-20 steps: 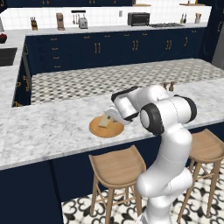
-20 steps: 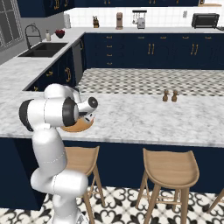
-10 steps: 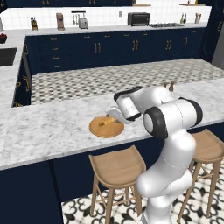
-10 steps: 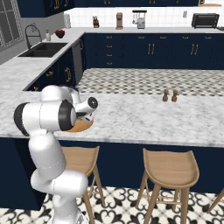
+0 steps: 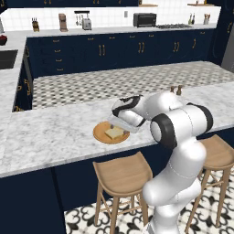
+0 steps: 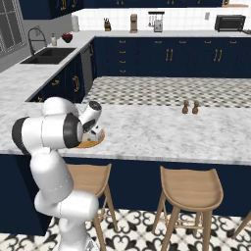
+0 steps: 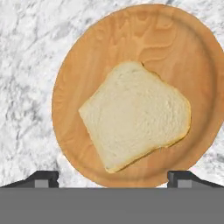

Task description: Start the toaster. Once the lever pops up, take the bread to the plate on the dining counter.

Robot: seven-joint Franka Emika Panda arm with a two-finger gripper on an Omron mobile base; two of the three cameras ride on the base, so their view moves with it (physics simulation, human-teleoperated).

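Observation:
The bread (image 7: 135, 116) lies flat on the round wooden plate (image 7: 87, 65), nothing touching it. My gripper (image 7: 113, 179) hangs just above it, open, its two dark fingertips (image 7: 43, 178) spread wide on either side. From the left base view the gripper (image 5: 119, 122) hovers over the bread (image 5: 115, 133) and the plate (image 5: 101, 133) on the dining counter (image 5: 55, 132). In the right base view my arm covers most of the plate (image 6: 94, 143). The toaster (image 5: 86, 23) stands far back on the rear worktop; its lever is too small to make out.
Two small brown shakers (image 5: 176, 89) stand on the dining counter to the right of the arm. Wooden stools (image 5: 122, 176) line the counter's near side. A black toaster oven (image 5: 144, 19) and a brown coffee machine (image 5: 62, 21) sit on the rear worktop.
The jaws have opened and let go of the bread, which was tilted in the grip over the plate and now rests flat on it. The hand has drawn back slightly.

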